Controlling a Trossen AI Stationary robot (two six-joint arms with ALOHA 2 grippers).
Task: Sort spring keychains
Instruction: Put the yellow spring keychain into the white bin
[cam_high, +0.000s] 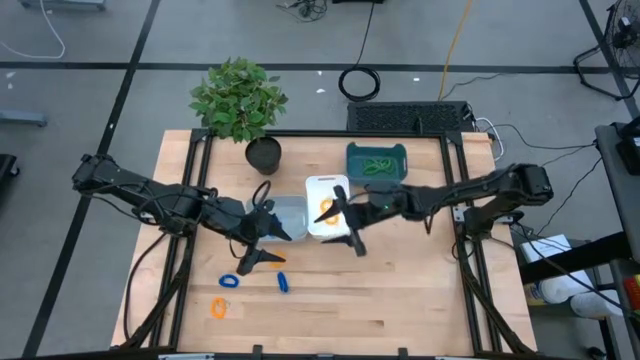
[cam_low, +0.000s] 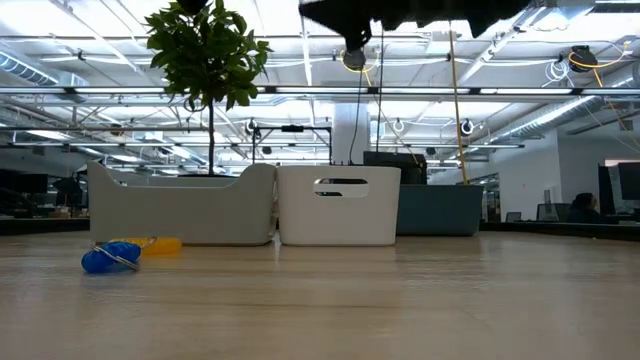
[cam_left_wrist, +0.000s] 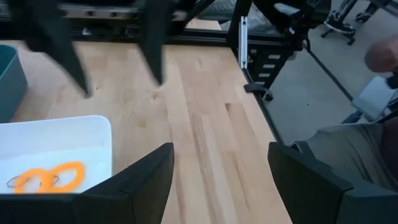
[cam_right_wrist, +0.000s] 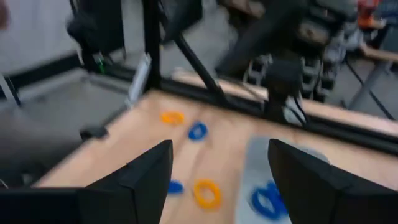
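High view: three trays side by side in the middle of the counter (cam_high: 400, 300), one per colour, it seems: green tray (cam_high: 352, 150) with green keychains (cam_high: 377, 166), white tray (cam_high: 318, 183) with orange ones, grey tray (cam_high: 290, 207) nearest the left arm. Potted plant (cam_high: 240, 98) behind them, out of the way. Left end effector (cam_high: 255, 257) just in front of the grey tray, right end effector (cam_high: 352, 238) at the front edge of the white tray, both over the trays, probably for dropping or for a new pick. Four loose keychains on the counter in front: two blue, two orange, one orange just beside the left end effector.

Low view: same three trays in a row; one blue keychain (cam_low: 110, 258) and one orange lying on the counter before the grey tray. Dark arm part at the top, not possible to say which arm.

Left wrist view: left end effector (cam_left_wrist: 221, 155) with fingers apart and empty, above the white tray's corner; two orange loops inside the tray.

Right wrist view: right end effector (cam_right_wrist: 221, 152) spread apart as well, holding nothing; beyond it two orange and two blue loose, more blue in the grey tray, number unclear.

Judged: sorting partly done, four left to place
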